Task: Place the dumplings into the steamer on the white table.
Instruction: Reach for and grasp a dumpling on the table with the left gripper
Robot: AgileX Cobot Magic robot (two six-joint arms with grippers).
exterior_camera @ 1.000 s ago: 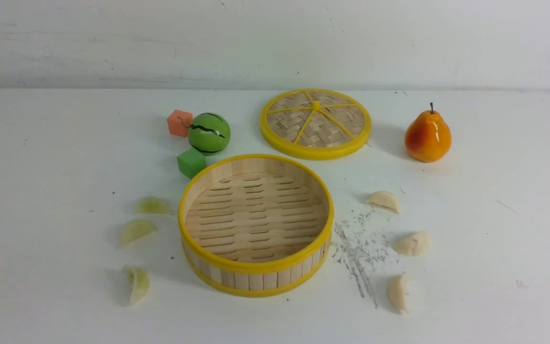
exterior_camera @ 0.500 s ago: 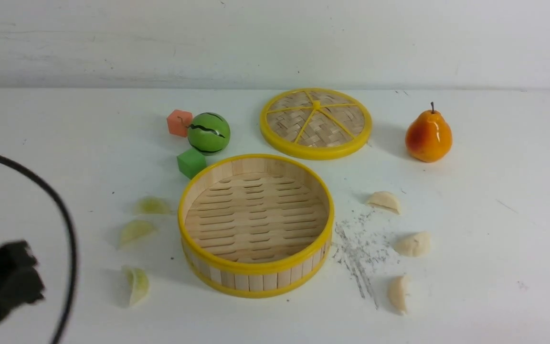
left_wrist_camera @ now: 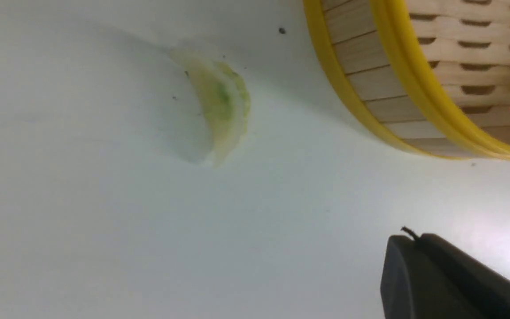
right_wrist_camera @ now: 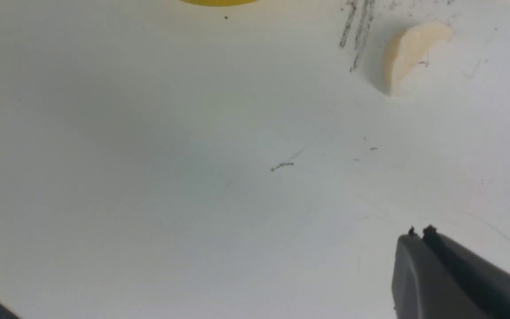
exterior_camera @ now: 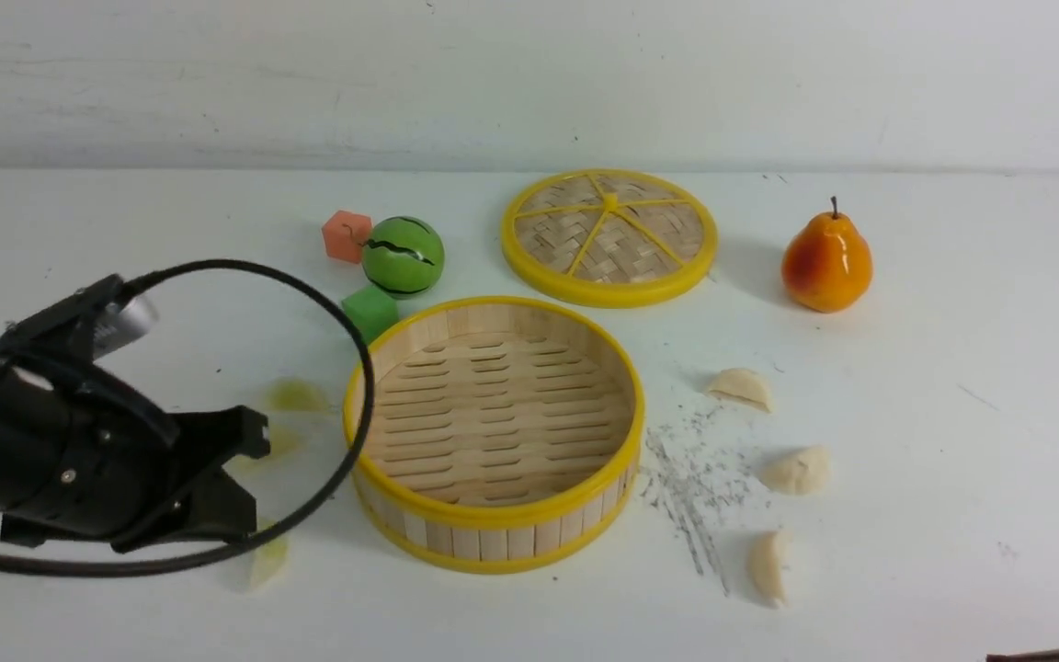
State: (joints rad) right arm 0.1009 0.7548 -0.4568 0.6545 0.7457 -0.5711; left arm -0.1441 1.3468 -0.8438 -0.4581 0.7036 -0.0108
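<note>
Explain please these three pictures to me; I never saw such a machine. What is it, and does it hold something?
It is a robot with two arms. The wide picture looks forward from between them; the left arm shows there. The other two come from cameras on each wrist. On the white table stand an empty steamer, its lid, a pear, a toy melon, an orange block and a green block; dumplings lie either side. Both jaws are shut, holding nothing.

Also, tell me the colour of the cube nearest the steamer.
The cube is green, best seen in the front view.
</note>
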